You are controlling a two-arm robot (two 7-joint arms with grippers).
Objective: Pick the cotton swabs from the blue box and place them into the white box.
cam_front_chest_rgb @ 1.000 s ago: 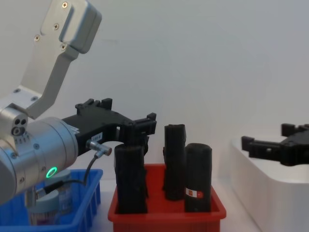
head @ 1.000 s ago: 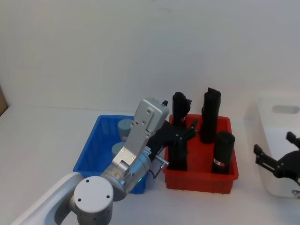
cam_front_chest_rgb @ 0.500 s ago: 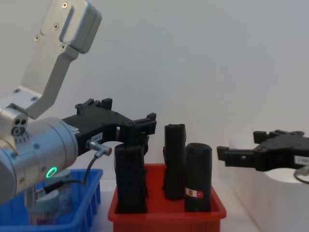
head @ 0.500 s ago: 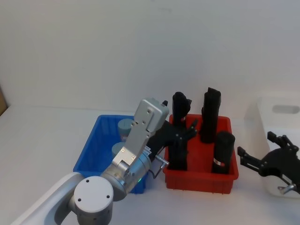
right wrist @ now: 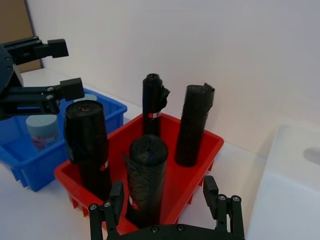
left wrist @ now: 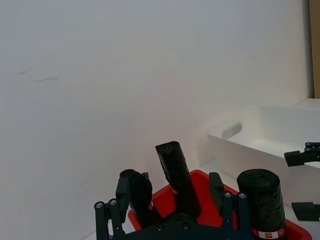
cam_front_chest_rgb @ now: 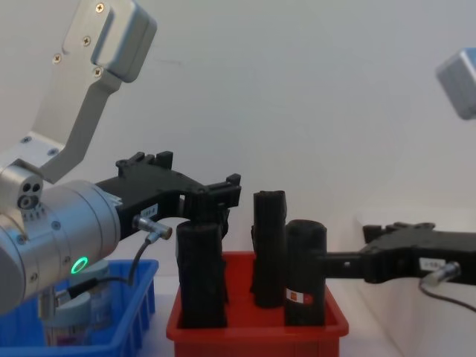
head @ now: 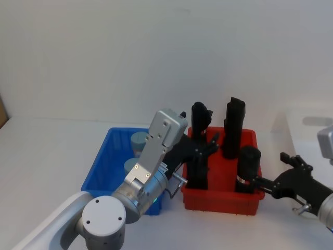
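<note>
The pale bench (head: 47, 151) carries the white box (right wrist: 292, 170) at the right edge of the head view, a red tray (head: 223, 199) at lower centre, and the blue box (head: 104, 161) just left of the tray. The left claw (head: 207, 147) hangs spread wide above the tray's left side. The right claw (head: 267, 167), also wide, sits at lower right beside the tray. Four black rolls (head: 232, 127) stand in the tray. Two cotton swabs (head: 139, 140) sit in the blue box.
</note>
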